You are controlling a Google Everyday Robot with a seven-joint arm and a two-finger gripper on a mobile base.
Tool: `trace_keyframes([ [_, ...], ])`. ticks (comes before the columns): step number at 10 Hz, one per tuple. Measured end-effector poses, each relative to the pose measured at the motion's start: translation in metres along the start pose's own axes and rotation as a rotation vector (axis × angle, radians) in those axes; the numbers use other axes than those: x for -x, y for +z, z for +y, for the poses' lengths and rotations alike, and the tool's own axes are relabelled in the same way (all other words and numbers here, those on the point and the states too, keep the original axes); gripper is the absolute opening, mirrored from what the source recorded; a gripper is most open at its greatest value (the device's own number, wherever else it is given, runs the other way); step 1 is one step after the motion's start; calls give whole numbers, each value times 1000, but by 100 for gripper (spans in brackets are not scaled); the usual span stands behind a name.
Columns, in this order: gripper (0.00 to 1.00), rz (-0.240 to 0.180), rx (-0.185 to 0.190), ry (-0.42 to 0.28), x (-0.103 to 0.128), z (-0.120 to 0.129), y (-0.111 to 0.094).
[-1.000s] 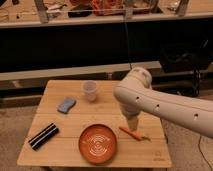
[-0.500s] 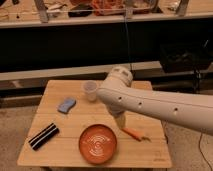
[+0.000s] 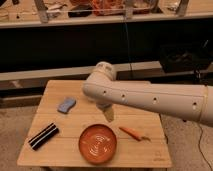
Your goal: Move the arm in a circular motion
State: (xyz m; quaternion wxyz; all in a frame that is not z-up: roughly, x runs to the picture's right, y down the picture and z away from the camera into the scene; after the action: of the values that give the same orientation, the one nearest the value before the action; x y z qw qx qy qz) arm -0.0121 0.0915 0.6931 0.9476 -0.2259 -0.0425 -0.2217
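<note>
Since half a second ago the arm [image 3: 150, 97] has swung further left, its rounded joint now over the back middle of the surface [image 3: 145, 152] instead of the right half. It reaches in from the right edge of the view as one long cream segment dotted with small dark holes, lying nearly level above the surface. From the joint a short beige tool [image 3: 108, 115] hangs down, tip high above the surface, only in the view close to the back rim of the orange bowl [image 3: 98, 144]. Whether the tool is spread or pressed together I cannot tell; it holds nothing. A blue sponge [image 3: 66, 105] lies left of it, a carrot [image 3: 132, 133] to its right, and a black striped bar [image 3: 43, 136] near the front left corner.
</note>
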Motion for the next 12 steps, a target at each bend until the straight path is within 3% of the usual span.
trace_keyframes([
  [4,80,-27,-15,-15,2,-17,4],
  [8,80,-45,-24,-32,-21,-26,5],
  [10,80,-55,-28,-2,-27,-30,7],
  [12,80,-68,-32,17,-50,-25,10],
])
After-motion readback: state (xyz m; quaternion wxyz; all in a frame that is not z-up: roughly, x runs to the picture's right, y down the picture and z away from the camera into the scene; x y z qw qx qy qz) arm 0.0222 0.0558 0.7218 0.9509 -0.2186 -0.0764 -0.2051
